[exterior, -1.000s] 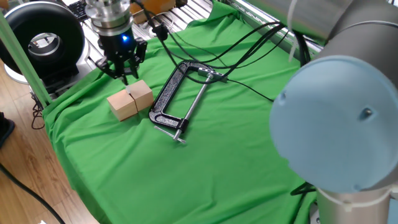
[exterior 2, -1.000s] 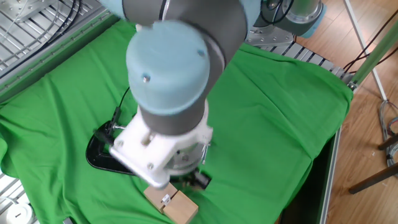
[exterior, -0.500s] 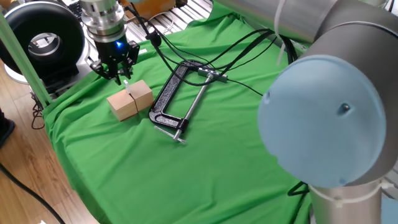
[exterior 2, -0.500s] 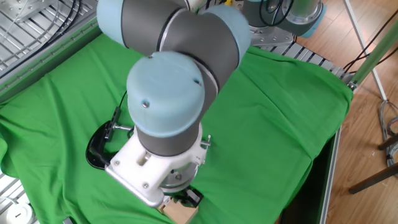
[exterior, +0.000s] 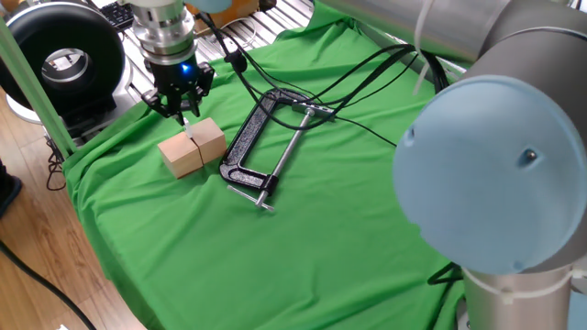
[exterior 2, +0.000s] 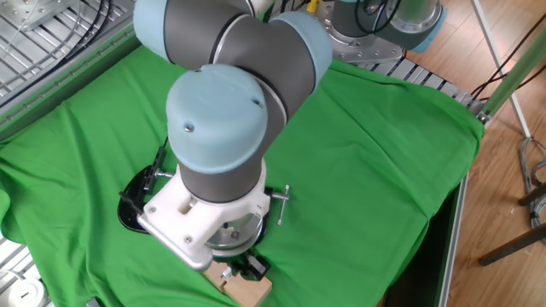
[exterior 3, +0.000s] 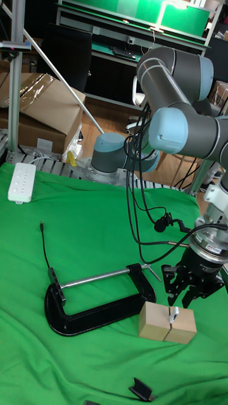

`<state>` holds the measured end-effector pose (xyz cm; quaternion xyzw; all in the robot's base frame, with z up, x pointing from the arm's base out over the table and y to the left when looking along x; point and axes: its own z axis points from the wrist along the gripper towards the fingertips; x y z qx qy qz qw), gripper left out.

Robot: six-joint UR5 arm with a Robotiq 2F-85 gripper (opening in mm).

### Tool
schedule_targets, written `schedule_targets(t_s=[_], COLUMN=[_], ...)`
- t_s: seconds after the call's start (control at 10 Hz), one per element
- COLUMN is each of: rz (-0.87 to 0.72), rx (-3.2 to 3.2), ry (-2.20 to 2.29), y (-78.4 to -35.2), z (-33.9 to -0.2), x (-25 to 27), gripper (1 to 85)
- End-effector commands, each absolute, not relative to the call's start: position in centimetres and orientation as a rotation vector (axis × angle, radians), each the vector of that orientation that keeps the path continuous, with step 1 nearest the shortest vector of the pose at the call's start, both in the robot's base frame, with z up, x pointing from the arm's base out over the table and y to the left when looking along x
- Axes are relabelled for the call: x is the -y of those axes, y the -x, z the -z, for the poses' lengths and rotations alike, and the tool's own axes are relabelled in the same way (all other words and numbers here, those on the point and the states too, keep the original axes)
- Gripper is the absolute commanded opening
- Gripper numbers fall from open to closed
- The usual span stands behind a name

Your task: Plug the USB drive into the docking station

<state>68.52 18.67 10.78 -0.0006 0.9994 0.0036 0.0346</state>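
Tall fixed view | slim whitish USB drive (exterior 3: 173, 312) upright | blocks (exterior 3: 166, 323) wooden

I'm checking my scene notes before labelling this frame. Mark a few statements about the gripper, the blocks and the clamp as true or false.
1. The gripper hangs directly above the wooden blocks. True.
2. A small whitish stick stands upright at the seam between the two blocks. True.
3. The black C-clamp is clamped onto the wooden blocks. False: it lies flat on the green cloth, beside the blocks and apart from them.
4. The white power strip lies right next to the blocks. False: it sits at the far edge of the cloth, well away from them.
5. The cloth covering the table is blue. False: it is green.
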Motion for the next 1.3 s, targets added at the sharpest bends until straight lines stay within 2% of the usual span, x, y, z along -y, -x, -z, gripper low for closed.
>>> schedule_targets(t_s=[0.0, 0.4, 1.2], rz=[-0.067, 0.010, 0.007], rx=[-3.070, -3.090, -3.091], ry=[-0.068, -0.114, -0.133], y=[-68.7, -68.8, -69.5], z=[-10.0, -9.2, -8.5], x=[-19.2, -18.3, -18.9], gripper=[34.7, 34.7, 33.3])
